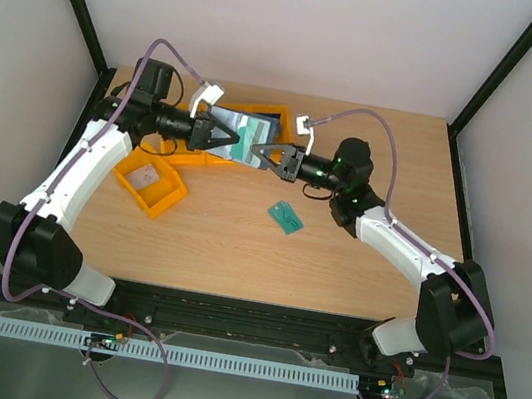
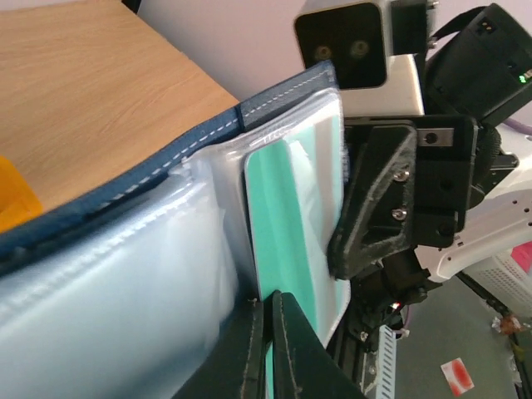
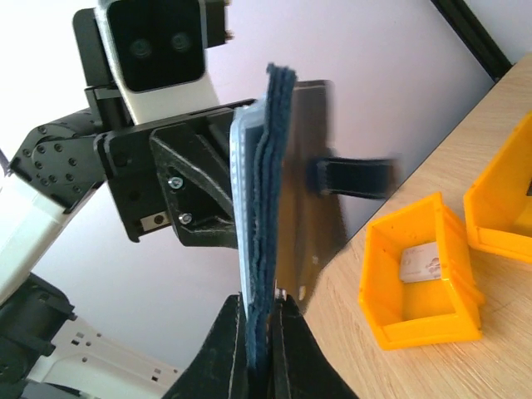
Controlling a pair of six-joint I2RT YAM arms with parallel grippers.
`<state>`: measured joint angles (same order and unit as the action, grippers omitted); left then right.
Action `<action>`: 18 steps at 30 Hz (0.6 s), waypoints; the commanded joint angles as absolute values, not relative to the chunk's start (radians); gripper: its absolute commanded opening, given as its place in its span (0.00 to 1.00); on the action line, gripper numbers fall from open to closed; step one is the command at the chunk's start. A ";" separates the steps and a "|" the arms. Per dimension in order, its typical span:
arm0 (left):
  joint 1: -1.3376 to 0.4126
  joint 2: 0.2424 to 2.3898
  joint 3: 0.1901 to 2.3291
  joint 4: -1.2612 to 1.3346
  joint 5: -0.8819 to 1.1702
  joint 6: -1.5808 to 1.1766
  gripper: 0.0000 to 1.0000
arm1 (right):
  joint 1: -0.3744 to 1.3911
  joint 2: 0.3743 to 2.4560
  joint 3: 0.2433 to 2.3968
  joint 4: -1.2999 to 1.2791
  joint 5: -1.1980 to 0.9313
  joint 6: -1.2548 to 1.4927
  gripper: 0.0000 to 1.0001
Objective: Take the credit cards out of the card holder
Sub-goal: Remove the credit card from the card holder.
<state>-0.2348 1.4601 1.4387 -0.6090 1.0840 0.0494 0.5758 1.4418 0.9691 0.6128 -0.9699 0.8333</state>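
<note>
Teal, the loose card (image 1: pixel 286 217) lies on the table (image 1: pixel 237 256) nearest my bases, and a pale card (image 1: pixel 145 174) sits in the orange bin (image 1: pixel 166 202) to its left. Beyond them my left gripper (image 1: pixel 230 139) and right gripper (image 1: pixel 257 153) are both pinched tight, the left on a green card at its sleeve, the right on the edge of the card holder (image 1: pixel 243 131), held in the air between them. The green card (image 2: pixel 291 224) sits in its clear sleeve, so I judge the job unfinished. No writing is legible anywhere.
</note>
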 commanded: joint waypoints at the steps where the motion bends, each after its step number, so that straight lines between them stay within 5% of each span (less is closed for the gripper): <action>1: -0.302 1.469 1.437 -0.628 1.189 0.042 0.02 | 0.600 1.416 0.987 0.770 -1.001 0.835 0.02; 18: -0.131 1.441 1.408 -0.710 1.064 0.216 0.02 | 0.482 1.333 0.901 0.569 -0.948 0.728 0.02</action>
